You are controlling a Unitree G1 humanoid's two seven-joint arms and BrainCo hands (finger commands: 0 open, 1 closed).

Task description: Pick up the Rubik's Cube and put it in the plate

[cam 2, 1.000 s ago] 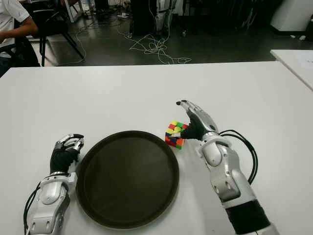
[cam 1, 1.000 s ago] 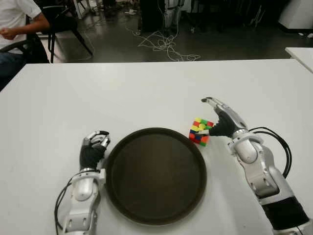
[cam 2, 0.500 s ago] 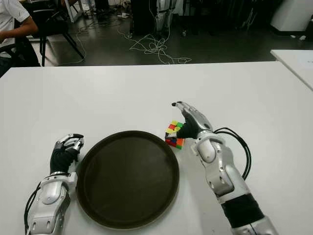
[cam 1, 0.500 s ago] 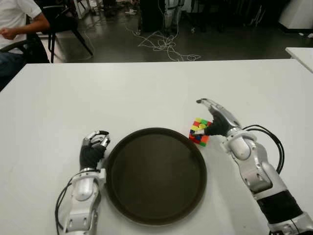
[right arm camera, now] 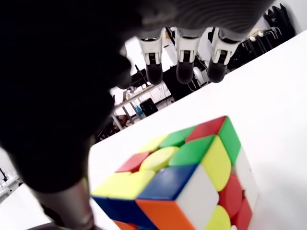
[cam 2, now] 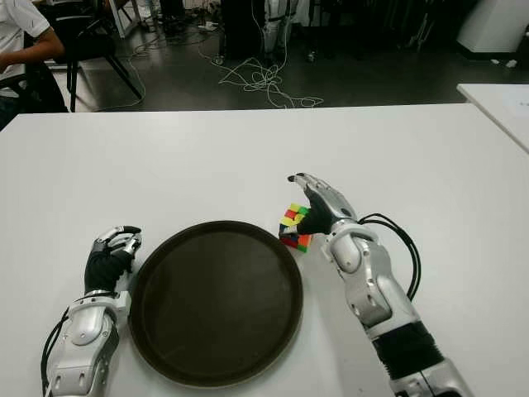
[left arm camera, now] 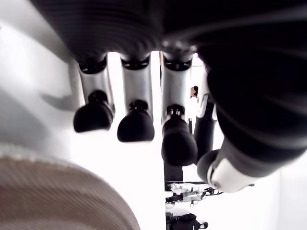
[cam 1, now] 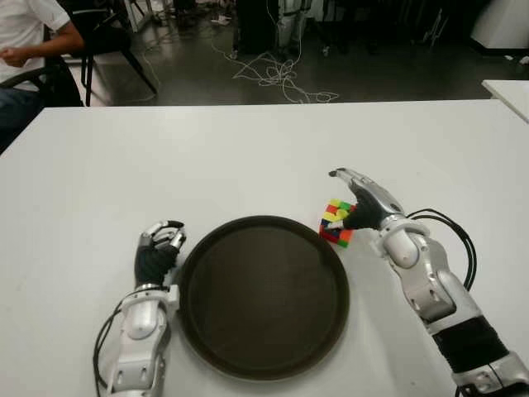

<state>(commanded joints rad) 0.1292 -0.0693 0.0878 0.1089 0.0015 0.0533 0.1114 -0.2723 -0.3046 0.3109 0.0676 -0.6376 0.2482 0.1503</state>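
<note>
The Rubik's Cube [cam 1: 337, 223] stands on the white table [cam 1: 248, 157], just off the right rim of the round dark plate [cam 1: 263, 298]. My right hand [cam 1: 354, 201] is at the cube's right side. Its fingers [right arm camera: 186, 57] stretch out over the cube's top without closing, and the thumb [right arm camera: 57, 143] is close beside the cube [right arm camera: 192, 177]. It is open and holds nothing. The plate holds nothing. My left hand [cam 1: 159, 248] shows beside the plate's left rim with its fingers [left arm camera: 136, 127] curled and nothing in them.
A person sits on a chair [cam 1: 50, 78] beyond the table's far left corner. Cables [cam 1: 277, 78] lie on the dark floor behind. Another white table's corner [cam 1: 508, 91] shows at the right edge. A black cable [cam 1: 463, 248] loops beside my right forearm.
My right hand has shifted a little to the left, closing in over the cube. The cube, the plate and my left hand have not moved.
</note>
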